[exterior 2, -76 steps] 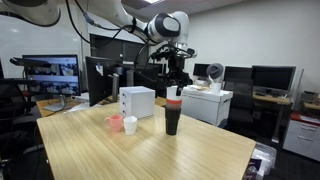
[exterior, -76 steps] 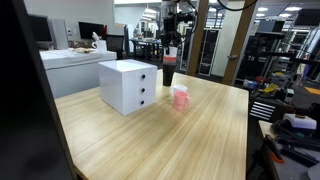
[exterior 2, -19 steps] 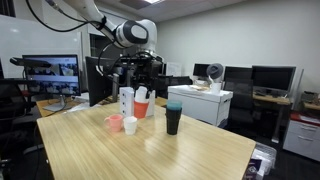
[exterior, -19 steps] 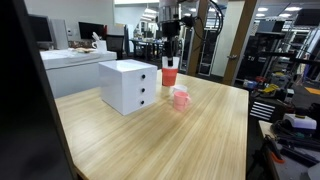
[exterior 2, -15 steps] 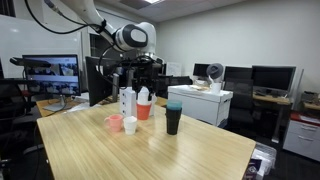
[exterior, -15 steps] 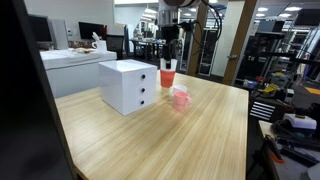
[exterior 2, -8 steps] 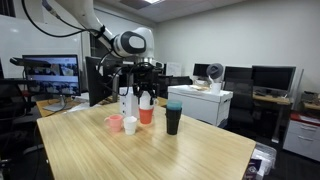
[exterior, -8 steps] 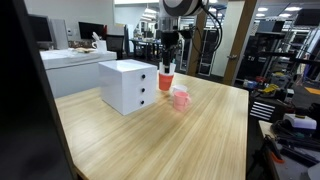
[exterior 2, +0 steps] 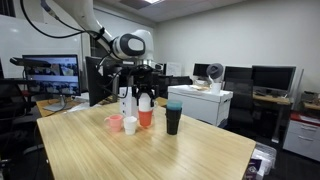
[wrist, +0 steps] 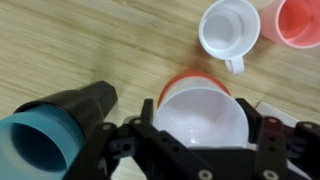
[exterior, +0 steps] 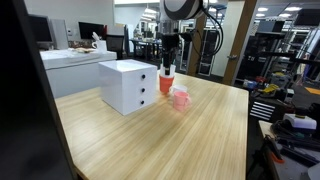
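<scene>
Seen from the wrist, the black jaws stand on either side of a white cup nested in an orange cup (wrist: 205, 112), close against its rim. Whether they press on it or stand just clear of it cannot be told. The orange cup is upright, directly below the wrist and low over the light wooden tabletop (wrist: 80, 40). Whether its base touches the wood cannot be told. Just beside it is a black cup (wrist: 60, 130) with a teal rim. Also close by stands a white mug (wrist: 228, 30), and a pink mug (wrist: 295, 20) sits just beside that one. In an exterior view, a white drawer unit (exterior: 128, 85) sits on the tabletop behind the cups. The robot arm (exterior 2: 128, 44) reaches down over them from above, with office desks and monitors beyond.
</scene>
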You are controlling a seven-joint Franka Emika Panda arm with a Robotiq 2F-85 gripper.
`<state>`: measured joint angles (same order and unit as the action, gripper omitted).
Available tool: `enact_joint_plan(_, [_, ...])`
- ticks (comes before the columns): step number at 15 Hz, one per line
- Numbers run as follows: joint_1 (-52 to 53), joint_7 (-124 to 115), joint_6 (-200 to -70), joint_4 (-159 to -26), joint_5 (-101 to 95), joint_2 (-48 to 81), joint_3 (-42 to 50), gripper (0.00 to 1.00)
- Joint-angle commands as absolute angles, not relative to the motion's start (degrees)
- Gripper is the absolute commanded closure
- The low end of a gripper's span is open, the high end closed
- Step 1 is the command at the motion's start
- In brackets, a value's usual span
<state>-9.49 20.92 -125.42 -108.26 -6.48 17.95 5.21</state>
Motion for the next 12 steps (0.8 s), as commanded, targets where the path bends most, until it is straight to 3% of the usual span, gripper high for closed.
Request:
enact_joint_plan(1, [-8.99, 19.41, -125.56, -110.16, -8.65, 15.63, 5.62, 0.0])
enact_joint_plan(12, [-9.03, 20.88, -118.79, -106.92, -7.8, 8.94, 5.37, 0.0])
